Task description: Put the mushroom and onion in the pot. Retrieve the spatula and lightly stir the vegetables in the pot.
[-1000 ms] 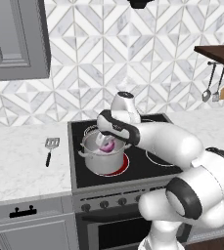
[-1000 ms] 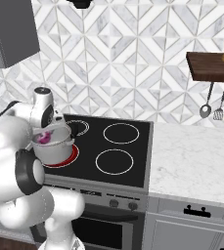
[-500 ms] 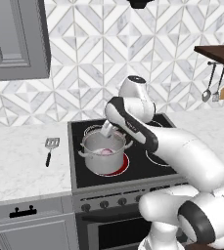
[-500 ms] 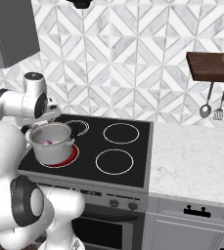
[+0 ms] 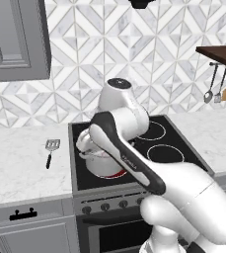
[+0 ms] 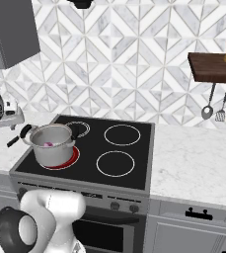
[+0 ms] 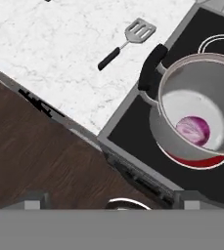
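Note:
The steel pot (image 7: pixel 191 122) stands on the front left burner, and the purple-red onion (image 7: pixel 194 129) lies on its pale bottom. The same pot (image 6: pixel 50 144) shows a bit of onion (image 6: pixel 48 145) inside. The mushroom is out of view. On the white counter left of the stove lies the spatula (image 7: pixel 128 41), slotted head away from the black handle; it is also the spatula (image 5: pixel 51 151). My gripper (image 7: pixel 113 201) hangs open and holds nothing, above the stove's front left corner, beside the pot and nearer the counter. My arm hides most of the pot (image 5: pixel 95 159).
The burner under the pot glows red (image 6: pixel 73 157). Three other burners are free, such as the front right one (image 6: pixel 115 163). A ladle and an orange spatula hang from a wooden shelf (image 6: pixel 215 66) at the right wall. Dark wooden floor (image 7: pixel 30 156) lies below the counter edge.
The gripper opened and left the onion in the pot. The hand rose out of the pot and swung left toward the counter.

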